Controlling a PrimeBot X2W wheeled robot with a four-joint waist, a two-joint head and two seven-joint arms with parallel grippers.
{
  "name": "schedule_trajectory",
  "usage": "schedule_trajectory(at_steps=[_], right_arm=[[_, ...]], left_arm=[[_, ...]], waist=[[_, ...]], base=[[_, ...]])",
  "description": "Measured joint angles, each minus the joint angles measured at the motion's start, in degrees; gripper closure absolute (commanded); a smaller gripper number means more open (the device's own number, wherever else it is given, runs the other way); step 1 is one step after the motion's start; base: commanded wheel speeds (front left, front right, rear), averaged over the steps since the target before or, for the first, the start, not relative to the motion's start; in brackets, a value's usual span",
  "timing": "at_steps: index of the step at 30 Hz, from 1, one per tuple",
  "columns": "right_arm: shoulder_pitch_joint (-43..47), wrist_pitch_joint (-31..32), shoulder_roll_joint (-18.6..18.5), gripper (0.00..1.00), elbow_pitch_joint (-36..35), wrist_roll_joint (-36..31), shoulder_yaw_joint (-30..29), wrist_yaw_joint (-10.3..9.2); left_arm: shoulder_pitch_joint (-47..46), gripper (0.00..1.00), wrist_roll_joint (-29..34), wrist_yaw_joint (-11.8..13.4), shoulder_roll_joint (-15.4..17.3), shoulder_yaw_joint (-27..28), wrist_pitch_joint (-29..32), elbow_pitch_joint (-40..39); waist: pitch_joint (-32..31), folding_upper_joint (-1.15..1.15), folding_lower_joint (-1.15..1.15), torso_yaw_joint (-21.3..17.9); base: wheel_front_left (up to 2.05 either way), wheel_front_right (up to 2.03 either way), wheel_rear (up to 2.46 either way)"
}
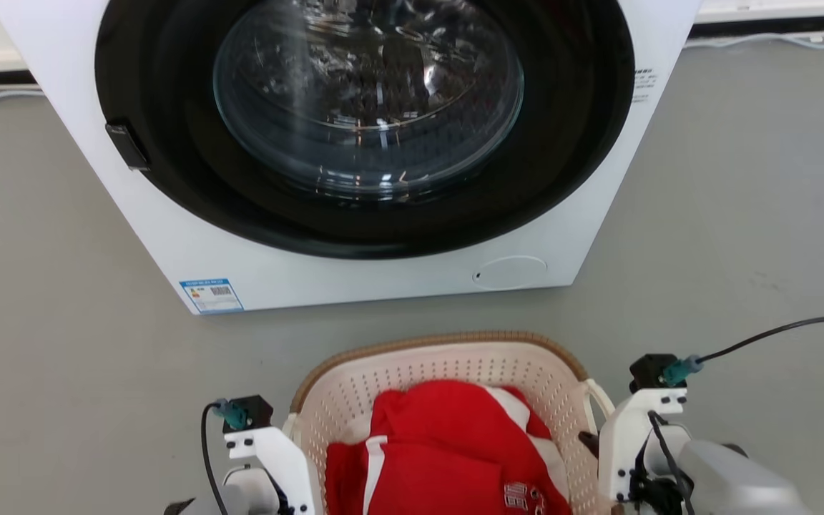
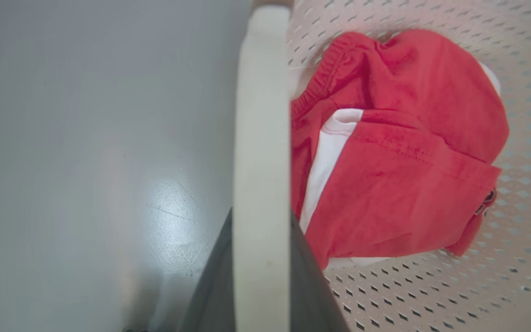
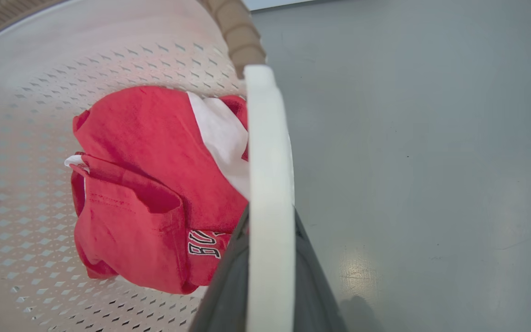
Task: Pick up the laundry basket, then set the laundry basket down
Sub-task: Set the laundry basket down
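Straight ahead of the robot, low in the head view, is one laundry basket (image 1: 412, 372). It lies between the two grippers and in front of one white washing machine (image 1: 190, 236) with one round glass door (image 1: 369, 93). Whether the basket touches the grey floor (image 1: 741, 214) I cannot tell. Its mouth faces up, its brown woven-look rim (image 1: 440, 337) curves toward the washer, and its two white loop handles lie on the robot's left and right. Its near end is cut off by the picture's edge, so its long axis cannot be told for sure. Inside lies one bundle of red-and-white clothing (image 1: 448, 436); the garments cannot be counted.

The left gripper (image 2: 262, 226) has its jaws closed on the left handle (image 2: 261, 115), with one dark finger on each side of the pale bar that runs up the middle of the left wrist view. The right gripper (image 3: 270, 221) grips the right handle (image 3: 269, 138) likewise, jaws closed around it. One blue-and-white sticker (image 1: 212, 295) sits at the washer's lower left corner.
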Motion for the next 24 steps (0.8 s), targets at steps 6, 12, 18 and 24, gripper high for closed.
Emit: schedule_trajectory(at_steps=[6,12,18,24], right_arm=[[-2.87,-2.77,-0.87,1.0,-0.66,0.01,0.22,0.0],[-4.45,-7.82,-1.6,1.0,-1.38,0.0,0.29,0.0],[-6.12,-10.0,-2.58,1.0,-2.23,0.33,0.53,0.0],[-7.8,-13.13,-3.22,1.0,-2.61,0.48,0.63,0.0]], left_arm=[[-2.38,1.0,0.16,0.54,-0.12,-0.31,-3.07,-0.05],[-5.02,1.0,0.74,1.56,-0.35,-0.68,-6.8,-0.16],[-6.9,1.0,1.09,2.29,-0.64,-1.16,-10.07,-0.15],[-9.19,1.0,1.58,2.89,-1.04,-1.24,-13.44,-0.16]], waist=[[3.68,0.0,0.0,0.26],[8.41,0.0,0.0,0.73],[13.62,0.0,0.0,1.35],[17.94,0.0,0.0,1.87]], base=[[0.0,0.0,0.0],[0.0,0.0,0.0],[0.0,0.0,0.0],[0.0,0.0,0.0]])
